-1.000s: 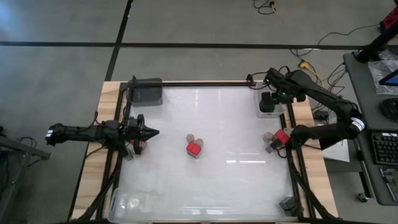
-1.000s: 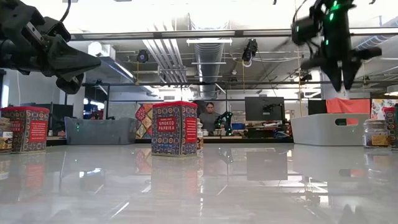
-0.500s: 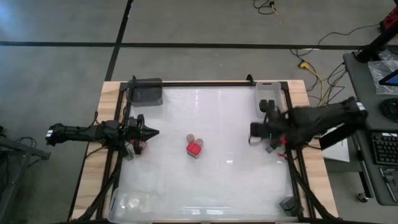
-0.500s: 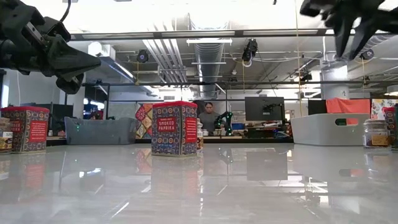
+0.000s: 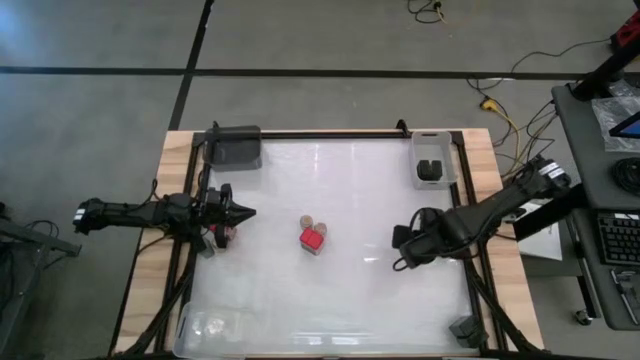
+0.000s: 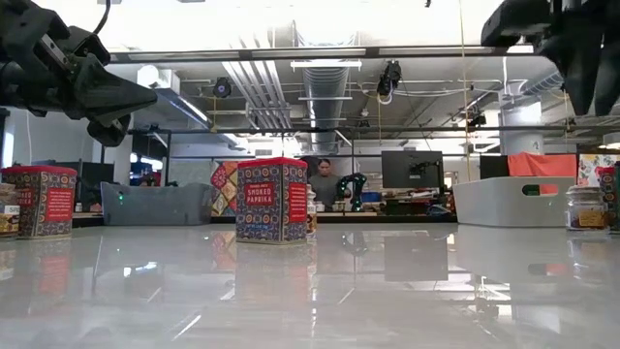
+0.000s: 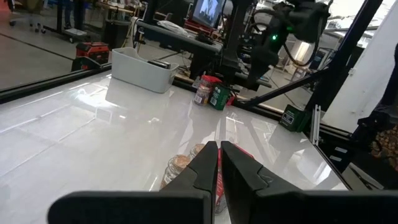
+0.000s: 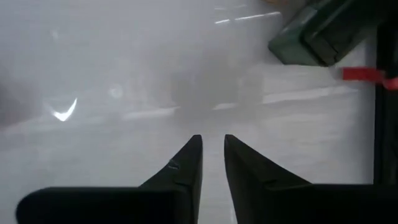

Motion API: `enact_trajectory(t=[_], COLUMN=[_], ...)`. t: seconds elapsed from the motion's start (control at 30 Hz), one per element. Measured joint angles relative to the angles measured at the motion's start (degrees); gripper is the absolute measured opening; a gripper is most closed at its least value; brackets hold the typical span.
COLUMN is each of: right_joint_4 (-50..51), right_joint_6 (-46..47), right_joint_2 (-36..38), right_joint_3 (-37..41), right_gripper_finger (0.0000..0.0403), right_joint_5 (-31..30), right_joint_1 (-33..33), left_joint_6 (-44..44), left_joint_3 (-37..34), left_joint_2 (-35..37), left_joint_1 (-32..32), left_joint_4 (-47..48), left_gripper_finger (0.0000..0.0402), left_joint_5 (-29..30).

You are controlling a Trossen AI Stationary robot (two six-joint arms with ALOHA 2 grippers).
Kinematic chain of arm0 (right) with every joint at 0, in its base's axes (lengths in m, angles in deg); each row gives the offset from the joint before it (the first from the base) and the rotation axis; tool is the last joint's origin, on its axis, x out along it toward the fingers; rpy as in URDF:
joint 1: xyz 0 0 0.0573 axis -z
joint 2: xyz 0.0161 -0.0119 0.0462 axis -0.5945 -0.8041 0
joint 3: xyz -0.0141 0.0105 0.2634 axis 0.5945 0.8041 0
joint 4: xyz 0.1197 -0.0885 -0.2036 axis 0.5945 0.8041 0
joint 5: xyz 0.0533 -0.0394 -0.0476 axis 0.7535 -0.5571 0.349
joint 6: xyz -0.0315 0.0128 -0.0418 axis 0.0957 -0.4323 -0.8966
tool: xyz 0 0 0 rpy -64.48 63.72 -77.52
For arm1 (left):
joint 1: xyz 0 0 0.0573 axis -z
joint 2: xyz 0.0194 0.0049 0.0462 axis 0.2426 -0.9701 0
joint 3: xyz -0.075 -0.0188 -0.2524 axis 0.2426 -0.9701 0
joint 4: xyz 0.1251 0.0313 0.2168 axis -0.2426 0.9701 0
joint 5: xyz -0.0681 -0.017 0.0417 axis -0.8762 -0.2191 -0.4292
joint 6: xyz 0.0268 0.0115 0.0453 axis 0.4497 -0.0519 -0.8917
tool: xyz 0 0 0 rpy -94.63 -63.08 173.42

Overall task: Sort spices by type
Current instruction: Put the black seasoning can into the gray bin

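- Now the right pincer (image 5: 398, 240), narrow gap and holding nothing, hovers right of the red spice tin (image 5: 312, 240).
- Left pincer (image 5: 250, 213), closed and empty, waits left of that tin.

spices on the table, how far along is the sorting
Done: a black spice sits in the grey bin at the far right corner. In hand: nothing; the right gripper hangs empty over bare table, the left gripper waits shut. Left: the red tin with two tan-topped jars mid-table.
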State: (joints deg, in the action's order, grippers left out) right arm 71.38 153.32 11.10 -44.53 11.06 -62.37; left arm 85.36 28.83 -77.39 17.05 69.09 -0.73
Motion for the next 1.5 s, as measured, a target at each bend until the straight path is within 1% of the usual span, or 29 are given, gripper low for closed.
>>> enact_trajectory(t=[0.13,0.33,0.5,0.57,0.67,0.8,0.97,1.13,1.27,1.37,1.5], right_joint_4=[1.0,5.2,9.0,11.3,14.0,13.1,12.1,9.9,8.4,8.1,4.4], right_joint_6=[3.7,6.2,8.6,9.2,10.2,10.1,10.3,10.3,9.6,9.3,8.6], right_joint_2=[-3.1,-7.5,-8.8,-9.0,-9.0,-9.1,-7.3,-6.7,-6.7,-6.7,-6.7], right_joint_3=[0.7,0.8,0.8,0.8,1.7,4.9,9.1,11.7,13.0,14.0,14.4], right_gripper_finger=[0.0103,0.0196,0.0266,0.0288,0.0315,0.0340,0.0354,0.0345,0.0325,0.0303,0.0266], right_joint_5=[0.5,4.5,8.1,9.2,8.8,7.3,6.7,4.6,1.3,1.2,1.2], right_joint_1=[-0.1,1.1,1.9,1.9,2.4,5.3,7.8,9.2,10.6,11.1,11.1], left_joint_6=[0.0,0.0,0.0,0.0,0.0,0.0,0.0,0.0,0.0,0.0,0.0], left_joint_3=[0.0,0.0,0.0,0.0,0.0,0.0,0.0,0.0,0.0,0.0,0.0], left_joint_2=[0.0,0.0,0.0,0.0,0.0,0.0,0.0,0.0,0.0,0.0,0.0], left_joint_1=[0.0,0.0,0.0,0.0,0.0,0.0,0.0,0.0,0.0,0.0,0.0], left_joint_4=[0.0,0.0,0.0,0.0,0.0,0.0,0.0,0.0,0.0,0.0,0.0], left_gripper_finger=[0.0004,0.0004,0.0004,0.0004,0.0004,0.0004,0.0004,0.0004,0.0004,0.0004,0.0004], left_joint_5=[0.0,0.0,0.0,0.0,0.0,0.0,0.0,0.0,0.0,0.0,0.0])
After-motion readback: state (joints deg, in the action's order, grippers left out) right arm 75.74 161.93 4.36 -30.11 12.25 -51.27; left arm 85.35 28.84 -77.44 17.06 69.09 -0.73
